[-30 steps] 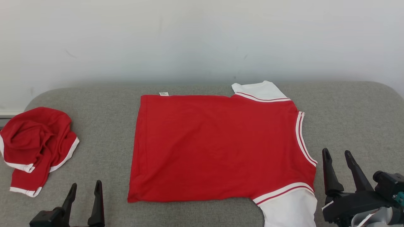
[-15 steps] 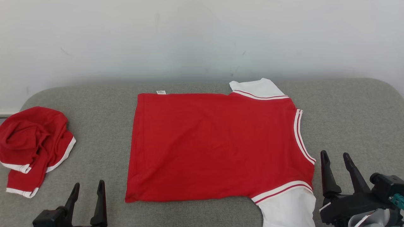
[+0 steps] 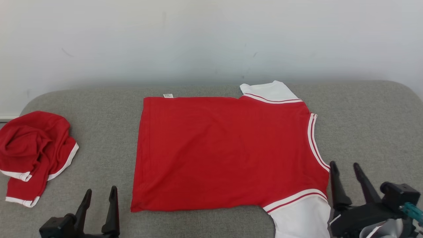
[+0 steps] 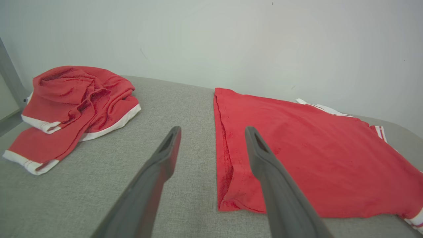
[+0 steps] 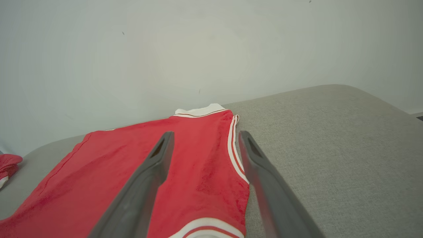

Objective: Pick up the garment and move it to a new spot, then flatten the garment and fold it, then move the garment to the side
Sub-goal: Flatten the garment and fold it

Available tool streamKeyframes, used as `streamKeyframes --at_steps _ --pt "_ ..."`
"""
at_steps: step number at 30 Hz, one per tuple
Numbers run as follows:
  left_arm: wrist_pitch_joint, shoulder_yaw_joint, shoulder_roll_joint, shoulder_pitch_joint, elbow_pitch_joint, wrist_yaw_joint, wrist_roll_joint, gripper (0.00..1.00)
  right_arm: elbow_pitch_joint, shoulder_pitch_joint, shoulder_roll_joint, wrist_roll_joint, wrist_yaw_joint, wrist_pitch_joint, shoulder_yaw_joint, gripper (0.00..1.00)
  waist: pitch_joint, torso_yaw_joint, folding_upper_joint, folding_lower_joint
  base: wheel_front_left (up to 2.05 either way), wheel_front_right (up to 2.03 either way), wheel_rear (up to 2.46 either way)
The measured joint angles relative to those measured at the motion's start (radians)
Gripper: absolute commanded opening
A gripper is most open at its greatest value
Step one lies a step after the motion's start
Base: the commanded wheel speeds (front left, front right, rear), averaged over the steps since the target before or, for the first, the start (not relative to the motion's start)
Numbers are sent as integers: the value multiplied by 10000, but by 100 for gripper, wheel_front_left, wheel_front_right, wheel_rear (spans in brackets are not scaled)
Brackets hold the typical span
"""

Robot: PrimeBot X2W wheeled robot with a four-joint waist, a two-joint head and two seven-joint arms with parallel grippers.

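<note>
The garment (image 3: pixel 228 152) is a red shirt with white, red-striped sleeves, spread flat on the grey padded surface (image 3: pixel 380 125), collar edge to the right. My left gripper (image 3: pixel 101 190) stands open just left of its near left corner, not touching it; in the left wrist view the left gripper (image 4: pixel 213 129) straddles the hem edge of the garment (image 4: pixel 314 145). My right gripper (image 3: pixel 344 163) is open beside the striped collar edge, close to the near white sleeve (image 3: pixel 302 218). The right wrist view has the right gripper (image 5: pixel 206 133) straddling the collar edge of the garment (image 5: pixel 198 158).
A second red garment (image 3: pixel 33 152) with white trim lies crumpled at the surface's far left, also seen as the crumpled heap (image 4: pixel 79 99). A pale wall (image 3: pixel 211 39) rises behind. Bare grey padding lies right of the shirt and between the two garments.
The head camera has shifted slightly. My left gripper has moved right, closer to the shirt's near left corner. My right gripper has edged left toward the collar. Both stay open.
</note>
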Motion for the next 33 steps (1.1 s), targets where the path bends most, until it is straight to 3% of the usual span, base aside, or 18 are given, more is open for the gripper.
streamKeyframes --at_steps 7,16,24,33 --pt "936 -387 40 -115 -322 -322 -249 100 -316 170 -477 -240 0 1593 715 100 19 -13 1 0 0 0 0" --pt "2949 -976 562 -757 999 -472 119 100 -545 912 -732 -244 -73 3405 644 100 256 -100 0 0 0 0 0" --pt "3908 -1216 499 -1663 1866 -481 267 100 -199 1301 -665 -247 -82 4429 585 100 700 -213 1 0 0 0 0" --pt "4297 -1358 376 -2098 2368 -573 276 100 123 1248 -297 -537 -82 4991 265 100 970 -431 1 1 0 0 0"
